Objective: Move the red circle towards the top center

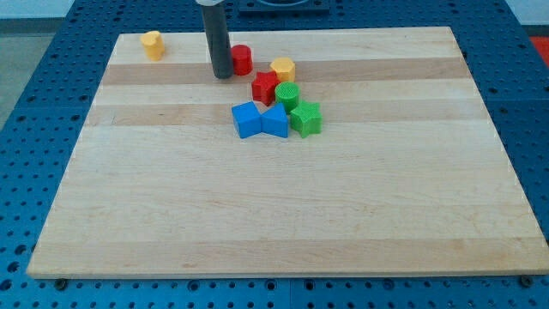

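Observation:
The red circle [243, 59] is a short red cylinder near the view's top, a little left of centre. My tip [222, 75] is the lower end of a dark rod and stands just to the left of the red circle, touching or nearly touching it. The rod partly hides the circle's left side.
A red block [264, 87], a yellow block [283, 69], a green circle [287, 95], a green star-like block [305, 118] and two blue blocks [246, 119] [275, 121] cluster below and right of the red circle. Another yellow block [153, 45] sits at top left on the wooden board [283, 215].

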Action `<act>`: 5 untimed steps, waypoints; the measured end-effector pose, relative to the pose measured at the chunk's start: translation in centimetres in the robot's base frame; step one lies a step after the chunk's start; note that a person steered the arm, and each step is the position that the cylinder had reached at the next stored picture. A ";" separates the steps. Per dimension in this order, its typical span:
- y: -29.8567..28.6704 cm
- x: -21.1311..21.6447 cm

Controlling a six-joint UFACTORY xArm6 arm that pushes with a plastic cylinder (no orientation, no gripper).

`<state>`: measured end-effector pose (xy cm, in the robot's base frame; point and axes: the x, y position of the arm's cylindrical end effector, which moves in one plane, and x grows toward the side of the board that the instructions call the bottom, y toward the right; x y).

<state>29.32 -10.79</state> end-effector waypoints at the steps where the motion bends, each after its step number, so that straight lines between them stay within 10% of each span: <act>1: -0.1 -0.3; 5: 6.5 -3.0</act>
<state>26.32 -4.33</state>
